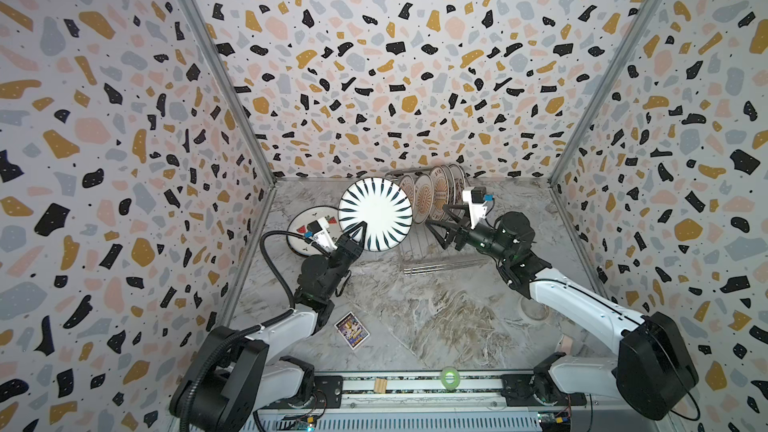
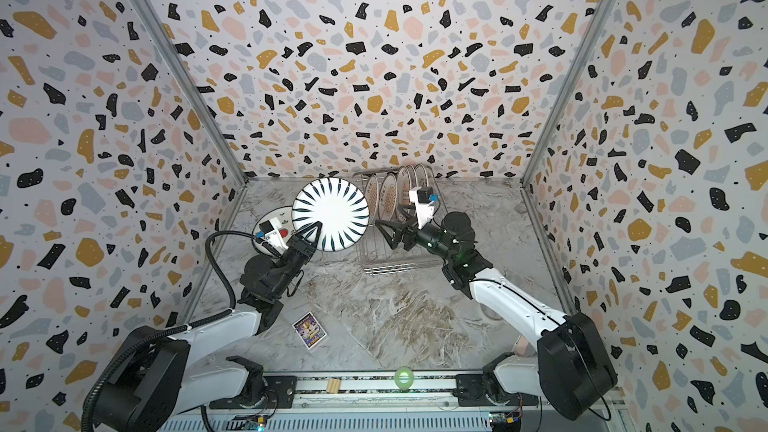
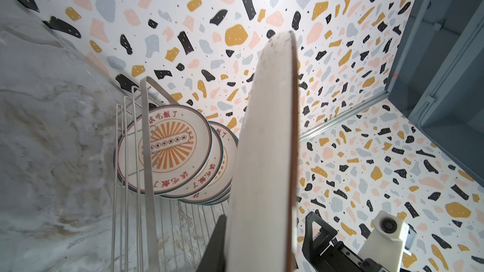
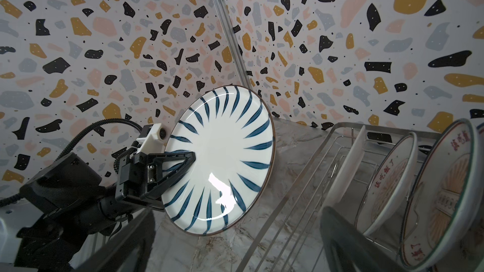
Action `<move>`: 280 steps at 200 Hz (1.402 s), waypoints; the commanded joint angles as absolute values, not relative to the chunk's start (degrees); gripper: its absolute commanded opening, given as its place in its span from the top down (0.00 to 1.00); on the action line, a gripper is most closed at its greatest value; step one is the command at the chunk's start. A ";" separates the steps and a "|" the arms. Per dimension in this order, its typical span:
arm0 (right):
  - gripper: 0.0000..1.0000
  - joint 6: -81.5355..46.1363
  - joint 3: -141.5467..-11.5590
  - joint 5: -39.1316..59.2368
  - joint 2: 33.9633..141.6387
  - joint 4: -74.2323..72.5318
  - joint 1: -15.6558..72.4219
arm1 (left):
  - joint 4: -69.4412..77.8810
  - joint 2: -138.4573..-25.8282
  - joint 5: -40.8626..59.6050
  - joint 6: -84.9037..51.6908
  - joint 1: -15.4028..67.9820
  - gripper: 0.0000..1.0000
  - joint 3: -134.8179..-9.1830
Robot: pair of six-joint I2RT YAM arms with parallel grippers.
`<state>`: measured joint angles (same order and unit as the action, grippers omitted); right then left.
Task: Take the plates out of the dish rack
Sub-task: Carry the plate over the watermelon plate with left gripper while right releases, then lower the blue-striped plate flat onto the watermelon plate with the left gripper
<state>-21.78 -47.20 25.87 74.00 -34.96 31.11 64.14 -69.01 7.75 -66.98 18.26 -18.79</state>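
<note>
Right now the left claw (image 1: 359, 232) is clamped on the near rim of the striped plate (image 1: 375, 214), one finger on each face. It holds the plate up off the worktop (image 1: 415, 305), face tilted toward the camera head in both top views. The plate hangs between the dish rack (image 1: 440, 259) and the watermelon plate (image 1: 305, 216), which lies flat on the worktop near the left wall. The right claw (image 1: 442, 226) stands spread wide and empty above the rack's bare wires, just beside the sunburst plates (image 1: 436, 193) standing on edge at the rack's far end.

The plate looks like glazed ceramic: stiff, fairly heavy, slick under the pads and quick to chip if knocked. Gripped at a single spot on the rim, its weight probably levers against the fingers, so a fast swing could let it pivot or slide. It most likely wants a slow descent and a gentle landing, above all if it goes onto the watermelon plate.

For the sunburst plates, the best hold is likely the upper rim where it clears the wires. They stand close together, so the fingers have little room between neighbours.
</note>
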 commanded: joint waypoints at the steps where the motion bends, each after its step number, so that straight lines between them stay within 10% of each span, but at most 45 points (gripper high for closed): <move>1: 0.01 -18.69 -51.63 23.29 75.83 -34.56 32.86 | 74.68 -65.94 6.50 -68.90 15.94 0.98 -18.24; 280: 0.00 -9.48 -90.28 9.23 116.25 -13.78 47.71 | 63.66 -69.81 -4.82 -68.98 -2.37 1.00 -13.00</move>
